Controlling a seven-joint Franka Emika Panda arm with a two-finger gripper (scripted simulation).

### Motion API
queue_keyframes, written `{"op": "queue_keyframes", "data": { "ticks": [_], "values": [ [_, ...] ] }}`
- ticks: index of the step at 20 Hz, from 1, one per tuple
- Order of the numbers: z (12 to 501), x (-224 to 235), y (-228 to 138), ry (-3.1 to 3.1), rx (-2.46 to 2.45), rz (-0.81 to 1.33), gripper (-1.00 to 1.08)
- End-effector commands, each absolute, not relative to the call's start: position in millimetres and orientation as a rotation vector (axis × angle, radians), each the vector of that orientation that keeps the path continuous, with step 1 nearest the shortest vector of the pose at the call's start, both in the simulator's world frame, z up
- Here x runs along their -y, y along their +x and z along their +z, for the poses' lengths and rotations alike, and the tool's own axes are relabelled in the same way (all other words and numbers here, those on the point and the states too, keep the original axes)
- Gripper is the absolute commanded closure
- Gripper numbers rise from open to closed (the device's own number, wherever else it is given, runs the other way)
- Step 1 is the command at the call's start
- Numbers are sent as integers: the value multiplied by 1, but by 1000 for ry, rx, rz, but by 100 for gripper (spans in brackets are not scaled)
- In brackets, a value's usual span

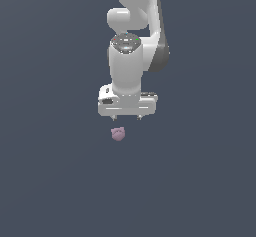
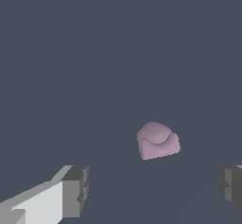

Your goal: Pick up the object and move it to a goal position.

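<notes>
The object [image 1: 118,134] is a tiny pale pink-mauve lumpy blob on the dark grey floor, just below my white gripper [image 1: 127,117] in the exterior view. In the wrist view the object [image 2: 157,141] lies beyond the gap between my two fingers [image 2: 75,190], a little off toward one side. My gripper [image 2: 153,187] is open and empty, with its jaws spread far wider than the blob. It hovers above the floor, apart from the object. No goal marker shows in either view.
The plain dark grey floor [image 1: 50,181] fills both views. My white arm [image 1: 135,11] rises behind the gripper toward the top of the exterior view.
</notes>
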State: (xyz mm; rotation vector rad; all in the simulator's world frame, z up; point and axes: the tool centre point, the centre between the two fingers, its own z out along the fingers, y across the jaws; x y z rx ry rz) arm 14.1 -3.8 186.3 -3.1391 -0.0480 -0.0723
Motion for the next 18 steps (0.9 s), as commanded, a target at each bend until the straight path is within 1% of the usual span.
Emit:
{"op": "queue_keyframes", "data": {
  "ticks": [1, 12, 18],
  "values": [
    [178, 7, 14, -3140, 69, -66, -92],
    [111, 36, 8, -3132, 259, -19, -92],
    [88, 45, 4, -3125, 323, -3, -92]
  ]
}}
